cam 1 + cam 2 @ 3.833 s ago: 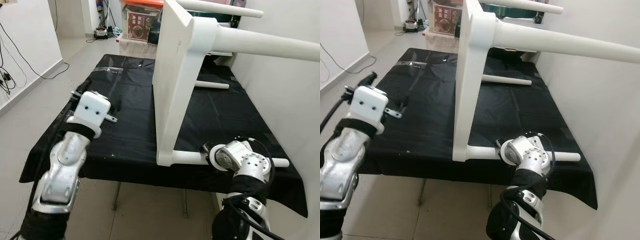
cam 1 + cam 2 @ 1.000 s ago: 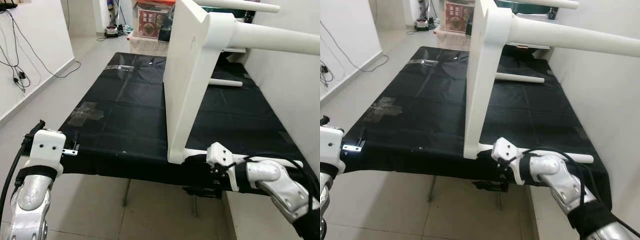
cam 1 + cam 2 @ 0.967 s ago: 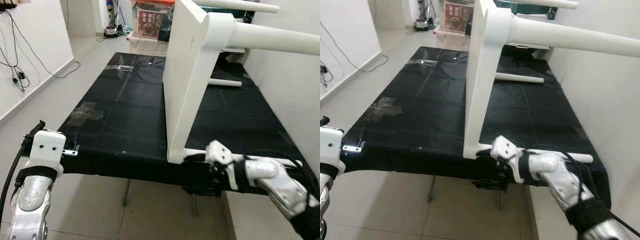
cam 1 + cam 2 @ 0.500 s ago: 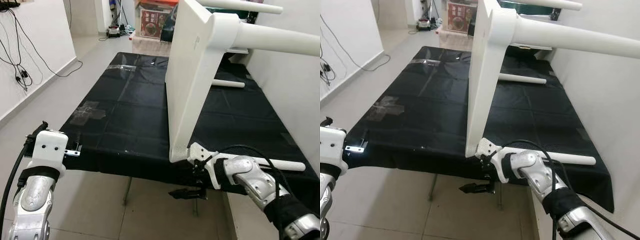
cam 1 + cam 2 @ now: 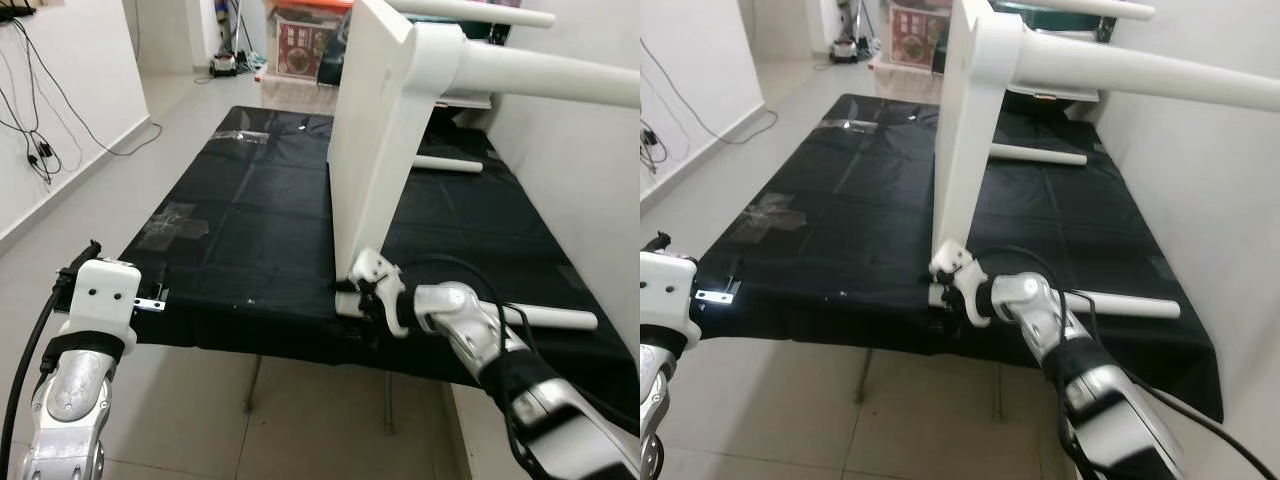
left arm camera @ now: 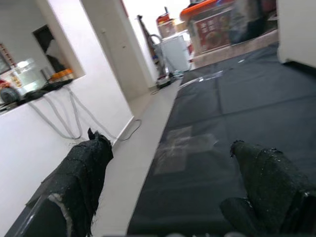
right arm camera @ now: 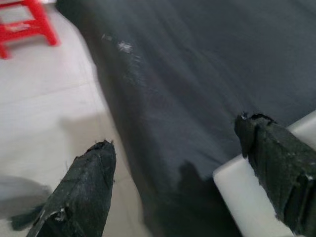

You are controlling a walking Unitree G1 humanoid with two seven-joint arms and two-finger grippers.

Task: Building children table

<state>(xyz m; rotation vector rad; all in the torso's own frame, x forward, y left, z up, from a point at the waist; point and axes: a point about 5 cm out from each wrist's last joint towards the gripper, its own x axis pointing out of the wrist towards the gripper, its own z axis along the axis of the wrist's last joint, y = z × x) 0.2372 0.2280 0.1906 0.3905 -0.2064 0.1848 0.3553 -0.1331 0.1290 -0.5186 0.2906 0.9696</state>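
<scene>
The left gripper is hanging just off the near left corner of the black-covered work table, its fingers spread wide and holding nothing, looking along the cloth toward the far end. The right gripper is working at the near edge of that surface, right of its middle, also wide open and empty: one finger is lying against the bottom corner of the white tabletop panel, the other finger is hanging out past the cloth's edge over the floor. The children's table is lying on its side, so that panel is standing on edge with its long side running from the near edge toward the far one, and its legs are pointing toward the right edge: a lower leg is resting on the cloth just behind the right wrist, an upper leg is jutting out overhead. The other lower leg is lying well beyond, at the far end of the panel. The right arm is plainly the nearer one to the panel, so the next move probably falls to it.
</scene>
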